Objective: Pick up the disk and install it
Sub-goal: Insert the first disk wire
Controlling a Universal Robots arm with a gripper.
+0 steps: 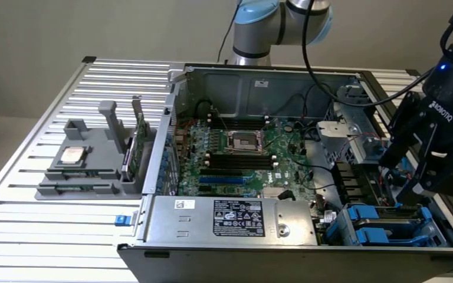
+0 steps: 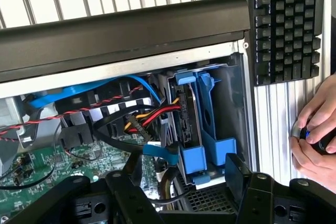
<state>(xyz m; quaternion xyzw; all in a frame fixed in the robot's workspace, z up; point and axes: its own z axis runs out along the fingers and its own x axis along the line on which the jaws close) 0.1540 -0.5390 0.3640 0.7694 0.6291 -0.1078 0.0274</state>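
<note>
Tool (image 1: 398, 177) wide open, empty, hovering over the drive bay (image 1: 439, 233), lower right of exterior frame; disk (image 2: 202, 119) in blue carrier sits in that bay. Looks like approach-to-grasp; needs fingers (image 2: 236, 174) straddling the carrier, clear of the cables (image 2: 157, 114)

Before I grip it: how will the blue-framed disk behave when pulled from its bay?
Probably rigid: the disk looks like a flat, solid slab. Its blue carrier looks like smooth plastic, so possibly slippery. The cables appear plugged beside it and may resist a pull.
</note>
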